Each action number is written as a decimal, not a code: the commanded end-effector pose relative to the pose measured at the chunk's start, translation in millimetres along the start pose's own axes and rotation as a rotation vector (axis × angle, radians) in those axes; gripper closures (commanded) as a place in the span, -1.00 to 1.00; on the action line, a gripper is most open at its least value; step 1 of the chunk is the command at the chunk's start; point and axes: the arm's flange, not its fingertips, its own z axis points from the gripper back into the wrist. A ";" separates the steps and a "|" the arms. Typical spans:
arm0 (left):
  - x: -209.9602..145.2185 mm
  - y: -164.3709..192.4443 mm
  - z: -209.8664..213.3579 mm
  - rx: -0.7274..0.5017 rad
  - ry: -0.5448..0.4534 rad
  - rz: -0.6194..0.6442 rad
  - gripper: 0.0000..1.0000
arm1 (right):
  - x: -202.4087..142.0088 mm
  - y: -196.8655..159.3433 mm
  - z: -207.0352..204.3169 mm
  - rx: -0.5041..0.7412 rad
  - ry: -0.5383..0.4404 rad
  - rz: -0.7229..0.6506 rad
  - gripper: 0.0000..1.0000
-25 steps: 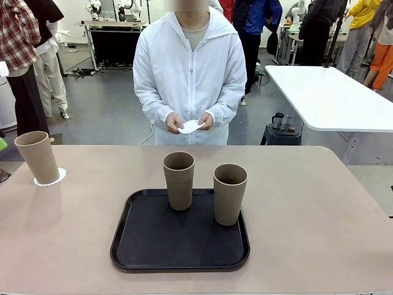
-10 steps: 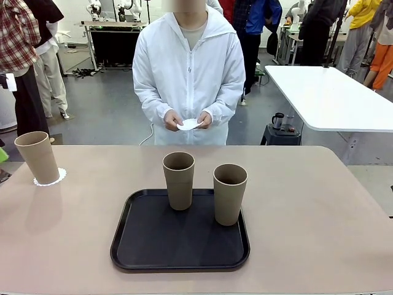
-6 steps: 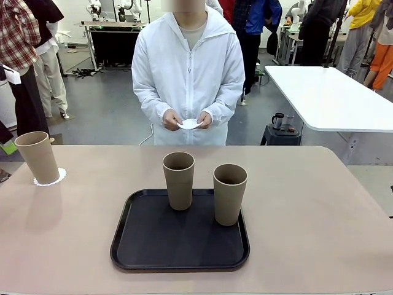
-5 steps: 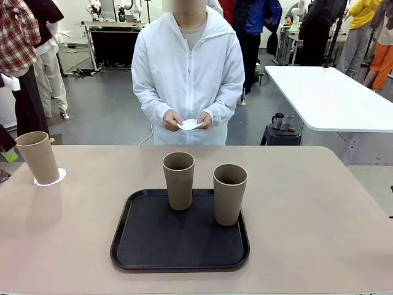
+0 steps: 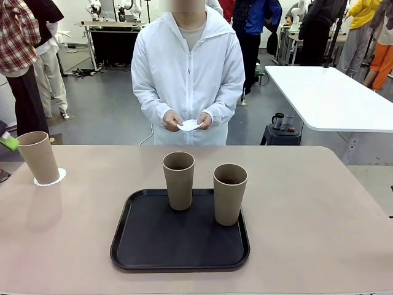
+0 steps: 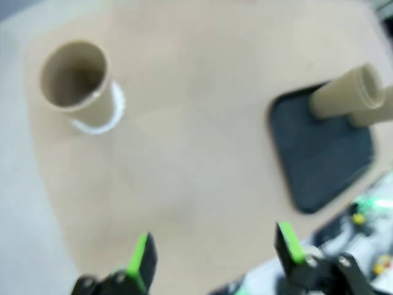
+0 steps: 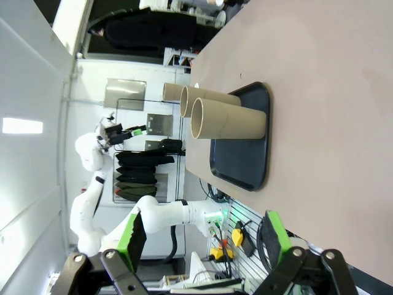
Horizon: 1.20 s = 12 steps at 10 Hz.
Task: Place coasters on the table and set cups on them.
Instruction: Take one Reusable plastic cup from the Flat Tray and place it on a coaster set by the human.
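Observation:
A tan cup (image 5: 37, 157) stands on a white lacy coaster (image 5: 50, 179) at the table's (image 5: 319, 209) far left. Two more cups (image 5: 178, 180) (image 5: 229, 193) stand on the black tray (image 5: 180, 236). The person across the table holds another coaster (image 5: 190, 125) in both hands. My left gripper (image 6: 215, 252) hangs open and empty high above the table, with the cup on its coaster (image 6: 75, 77) below it at upper left; one green fingertip (image 5: 8, 142) pokes in beside that cup. My right gripper (image 7: 204, 233) is open and empty, off to the side of the tray (image 7: 242, 160) and cups (image 7: 228, 120).
A white rectangular table (image 5: 328, 98) stands behind on the right, and other people stand farther back. Bare tabletop lies left and right of the tray. In the right wrist view the left arm (image 7: 92, 184) shows beyond the table.
The left gripper's green fingertip at the picture's left edge has shifted a little farther into view. The person's hands, the cups and the tray have stayed put.

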 end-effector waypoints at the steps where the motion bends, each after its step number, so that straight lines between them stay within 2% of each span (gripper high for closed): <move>1: -22.4 44.6 21.6 -0.425 -0.221 0.108 -1.00 | 0.4 0.5 0.5 0.014 -0.003 0.001 -1.00; 2: -36.1 80.3 25.9 -0.563 -0.277 0.180 -1.00 | 0.4 0.5 0.5 0.014 -0.003 0.001 -1.00; 3: -51.0 107.2 24.3 -0.628 -0.317 0.225 -1.00 | 0.4 0.5 0.5 0.014 -0.003 0.001 -1.00; 4: -62.0 130.6 27.0 -0.710 -0.307 0.236 -1.00 | 0.4 0.5 0.5 0.014 -0.003 0.001 -1.00; 6: -76.1 177.2 33.4 -0.855 -0.215 0.217 -1.00 | 0.4 0.5 0.5 0.014 -0.003 0.001 -1.00; 7: -79.2 191.0 34.1 -0.850 -0.213 0.215 -1.00 | 0.4 0.5 0.5 0.014 -0.003 0.001 -1.00; 9: -82.5 212.5 32.4 -0.847 -0.142 0.226 -1.00 | 0.4 0.5 0.5 0.014 -0.003 0.001 -1.00; 12: -79.3 234.5 26.6 -0.870 -0.132 0.201 -1.00 | 0.4 0.5 0.5 0.014 -0.003 0.001 -1.00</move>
